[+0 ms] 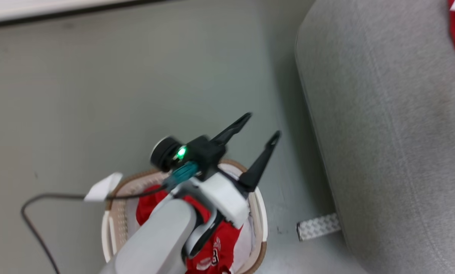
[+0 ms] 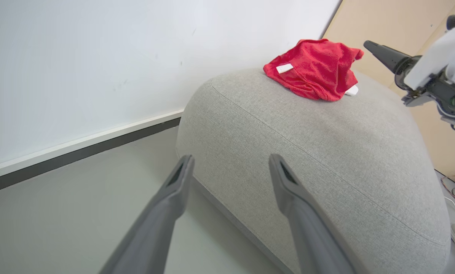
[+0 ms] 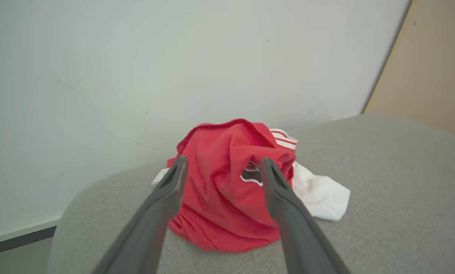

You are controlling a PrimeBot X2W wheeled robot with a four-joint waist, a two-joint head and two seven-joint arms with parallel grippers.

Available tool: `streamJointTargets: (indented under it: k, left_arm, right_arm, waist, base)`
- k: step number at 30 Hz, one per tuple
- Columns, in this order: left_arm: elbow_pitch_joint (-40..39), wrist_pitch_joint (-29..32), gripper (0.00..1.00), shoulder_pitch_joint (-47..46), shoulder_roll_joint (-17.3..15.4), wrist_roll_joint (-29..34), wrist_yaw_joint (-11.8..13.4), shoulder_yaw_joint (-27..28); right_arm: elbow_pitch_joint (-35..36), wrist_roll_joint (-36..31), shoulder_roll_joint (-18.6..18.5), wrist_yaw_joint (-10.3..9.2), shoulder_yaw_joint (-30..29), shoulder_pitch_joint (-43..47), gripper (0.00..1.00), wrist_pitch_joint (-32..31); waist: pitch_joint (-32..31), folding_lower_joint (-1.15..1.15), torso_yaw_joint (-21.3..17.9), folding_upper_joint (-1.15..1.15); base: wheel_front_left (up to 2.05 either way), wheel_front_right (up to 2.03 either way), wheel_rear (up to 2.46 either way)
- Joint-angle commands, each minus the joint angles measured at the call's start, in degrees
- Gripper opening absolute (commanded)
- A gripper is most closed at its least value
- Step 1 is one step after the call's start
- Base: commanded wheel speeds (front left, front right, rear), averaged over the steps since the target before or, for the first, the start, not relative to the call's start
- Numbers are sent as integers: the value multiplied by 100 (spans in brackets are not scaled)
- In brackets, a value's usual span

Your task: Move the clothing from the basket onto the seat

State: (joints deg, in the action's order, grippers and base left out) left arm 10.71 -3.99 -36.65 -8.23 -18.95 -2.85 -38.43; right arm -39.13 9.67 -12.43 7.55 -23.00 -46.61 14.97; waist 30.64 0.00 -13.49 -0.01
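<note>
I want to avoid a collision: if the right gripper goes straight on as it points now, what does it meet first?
Most likely the red garment lying on the seat; the open right gripper points at it, though the gap is unclear.

Matt woven seat, soft red cloth clothing

You see the grey floor bearing the basket, the seat and a patterned strip; red clothing lies bunched on the seat.

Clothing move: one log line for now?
left hand open by basket | right hand open at red garment on seat | red clothing in basket
</note>
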Motion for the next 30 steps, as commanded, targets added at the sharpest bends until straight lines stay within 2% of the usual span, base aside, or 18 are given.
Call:
streamJointTargets:
  k: [1, 7, 16, 23, 30]
  left_arm:
    - [32, -139, 100, 216, -43, -115, 67, 82]
    - [256, -681, 100, 1005, -146, -372, 444, 439]
    - [321, -1055, 100, 2238, -311, -675, 926, 951]
    - [181, -1113, 100, 3102, -413, -714, 1081, 1457]
    - [-96, -1115, 100, 3755, -175, -432, 1037, 1998]
  right_arm:
    - [274, -54, 84, -12, 74, 336, 100, 14]
    - [1421, -220, 360, -13, 476, 1563, 100, 13]
    - [2277, -414, 716, -13, 1088, 3211, 100, 15]
    - [2593, -535, 912, -12, 1659, 4153, 100, 15]
    - [2559, -395, 957, -12, 1992, 4736, 100, 15]
  waist:
    - [-480, 0, 74, 1]
    - [-1447, 0, 278, 1]
    - [-2634, 0, 732, 1]
    - [-3064, 0, 975, 1]
    - [-3290, 0, 1112, 1]
  base:
    - [0, 0, 0]
    - [0, 0, 0]
    - [0, 0, 0]
    - [0, 0, 0]
    - [0, 0, 0]
